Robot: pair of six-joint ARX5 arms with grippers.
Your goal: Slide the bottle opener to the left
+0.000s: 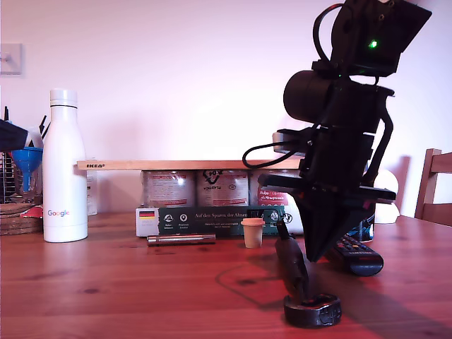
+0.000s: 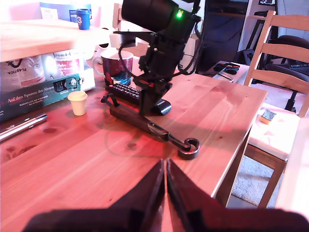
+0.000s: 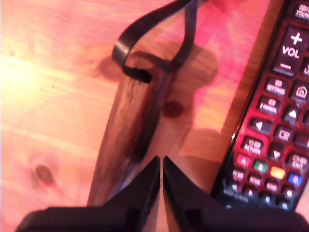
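Bottle opener [image 1: 300, 282]: lies flat on the wooden table [image 1: 141, 296], in the exterior view's right part, ring head toward the camera, handle just beside the remote control [image 1: 357, 256].
Second gripper [image 3: 161, 162]: points down at the handle, jaws pressed together, nothing between them; whether it touches the handle cannot be told.
First gripper [image 2: 165, 164]: jaws closed on nothing, well apart from the opener.

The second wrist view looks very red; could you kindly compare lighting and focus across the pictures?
Second wrist view: strong pink-red cast, glare bleaching the table, bottle opener slightly soft. First wrist view: overexposed, washed-out background. Exterior view: arm dark against a bright wall.
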